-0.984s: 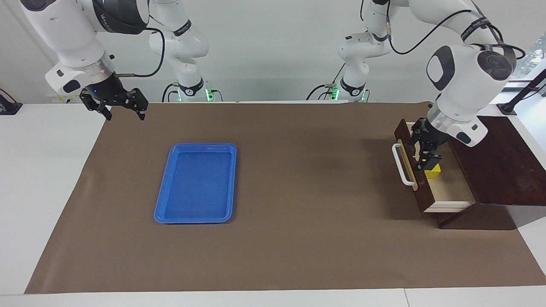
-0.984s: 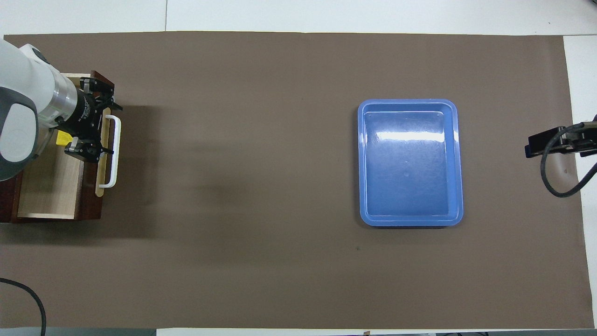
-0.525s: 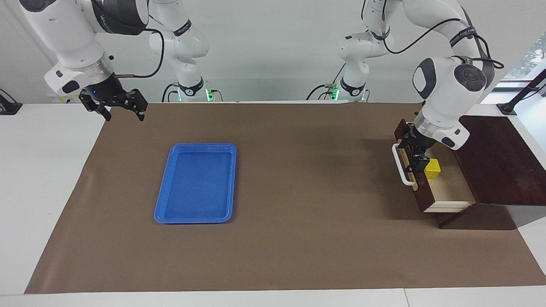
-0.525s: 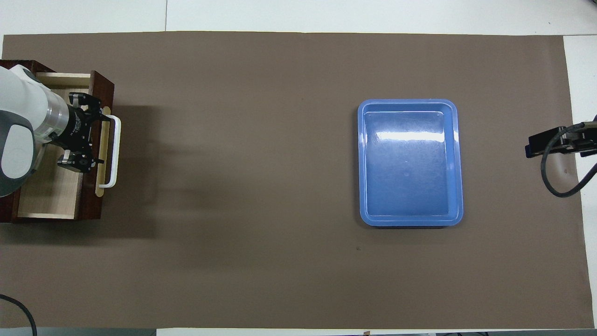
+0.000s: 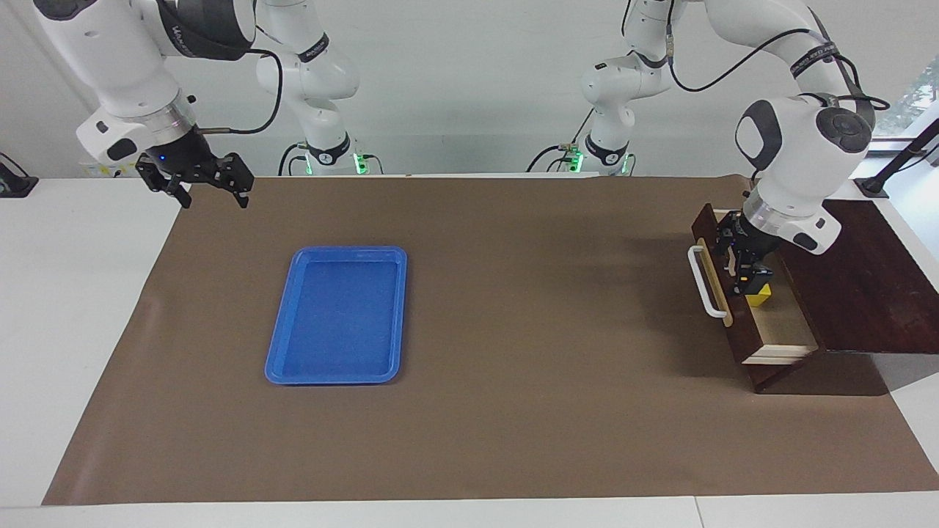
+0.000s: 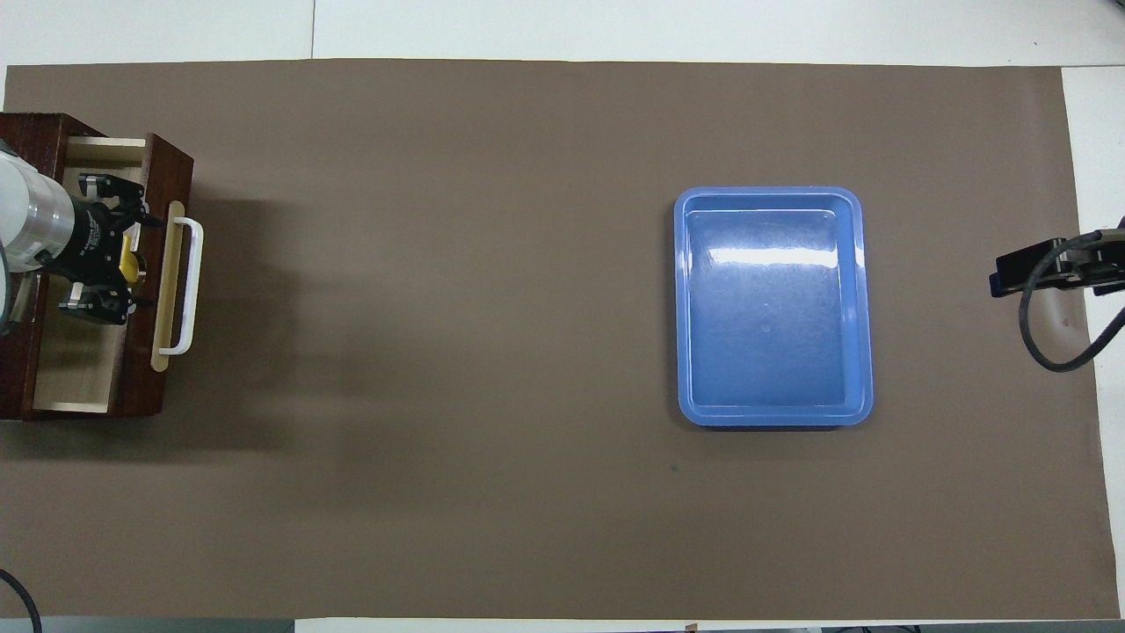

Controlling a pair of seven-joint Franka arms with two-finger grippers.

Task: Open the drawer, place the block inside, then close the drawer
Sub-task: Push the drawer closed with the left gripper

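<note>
Brown paper (image 5: 513, 411) covers your white table from end to end. Nearest the robots, your right gripper (image 5: 196, 180) waits over the paper's edge at the right arm's end, fingers spread, nothing in them. Next out, at the left arm's end, your left gripper (image 5: 742, 265) hangs at the top of the drawer's front panel, pushing it shut, fingers apart and gripping nothing. The block (image 5: 760, 294) sits loose on the pale drawer floor below those fingertips, partly hidden by them. The drawer stands partly out of its dark wooden box (image 5: 866, 286), so I judge closing is what remains. Expect a stiff, fairly heavy wooden drawer that slides in a straight line; the white bar handle (image 5: 706, 281) on the front is your firm place to hold or press, near its middle so it does not twist. The block looks light and hard, and may slide if jolted. About level with the drawer lies the blue tray (image 5: 339, 315), empty
</note>
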